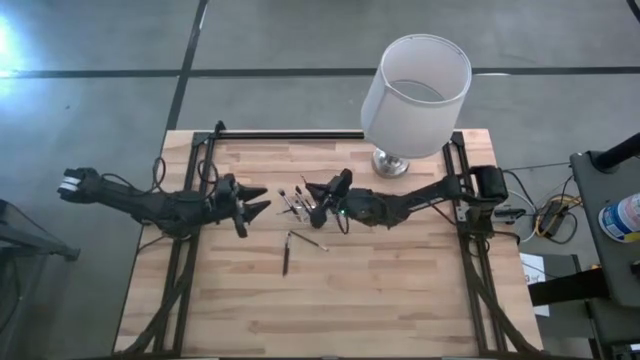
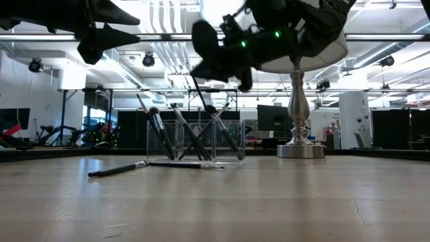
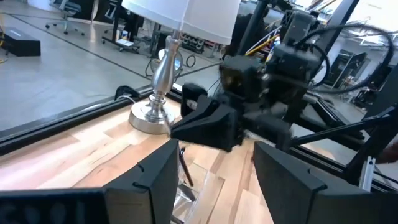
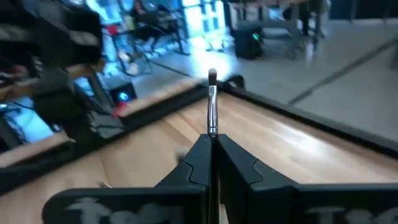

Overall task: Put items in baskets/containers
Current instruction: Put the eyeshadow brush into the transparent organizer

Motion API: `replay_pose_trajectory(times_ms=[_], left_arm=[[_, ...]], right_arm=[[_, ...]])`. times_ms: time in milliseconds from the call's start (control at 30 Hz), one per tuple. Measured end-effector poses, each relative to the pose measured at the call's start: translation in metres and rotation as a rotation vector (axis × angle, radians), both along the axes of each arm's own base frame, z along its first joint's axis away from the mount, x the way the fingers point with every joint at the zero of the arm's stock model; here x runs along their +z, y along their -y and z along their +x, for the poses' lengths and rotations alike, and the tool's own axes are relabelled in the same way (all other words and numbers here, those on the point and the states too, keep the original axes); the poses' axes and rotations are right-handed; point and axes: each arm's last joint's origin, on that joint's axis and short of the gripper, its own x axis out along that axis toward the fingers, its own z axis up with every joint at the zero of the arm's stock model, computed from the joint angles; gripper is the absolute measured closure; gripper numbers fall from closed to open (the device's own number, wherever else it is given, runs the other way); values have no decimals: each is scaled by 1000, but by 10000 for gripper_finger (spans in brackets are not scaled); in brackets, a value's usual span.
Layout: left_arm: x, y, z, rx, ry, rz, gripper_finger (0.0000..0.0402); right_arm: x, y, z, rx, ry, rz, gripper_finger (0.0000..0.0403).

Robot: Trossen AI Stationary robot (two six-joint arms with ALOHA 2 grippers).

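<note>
You get one view straight down over the whole table [image 1: 330, 290], one level from the tabletop toward the room, and two close wrist views facing each other, all but the right sharing the lamp [image 1: 415, 95].

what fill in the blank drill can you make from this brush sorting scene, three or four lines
1. The right end effector is shut on one ____ whose tip points up.
2. The left end effector hovers with its fingers ____.
3. Several brushes already lean inside the clear ____.
4. Two brushes lie on the table in front of the container, while the ____ with the white shade stands behind it.

Missing words: brush; open; container; lamp
</note>
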Motion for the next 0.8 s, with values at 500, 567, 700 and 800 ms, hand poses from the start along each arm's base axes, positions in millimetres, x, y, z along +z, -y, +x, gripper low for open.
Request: replay_pose_trajectory(times_ms=[500, 567, 700, 800], left_arm=[[-3, 0, 2, -1, -11, -22, 202], [-3, 1, 2, -2, -14, -22, 202], [-5, 1, 3, -15, -36, -17, 202], [-12, 1, 2, -25, -102, -6, 202]], right_arm=[[-30, -4, 25, 68, -186, -8, 390], [-32, -4, 24, 52, -284, 4, 390], [-38, -9, 19, 42, -436, 40, 374], [-29, -20, 18, 75, -452, 12, 347]])
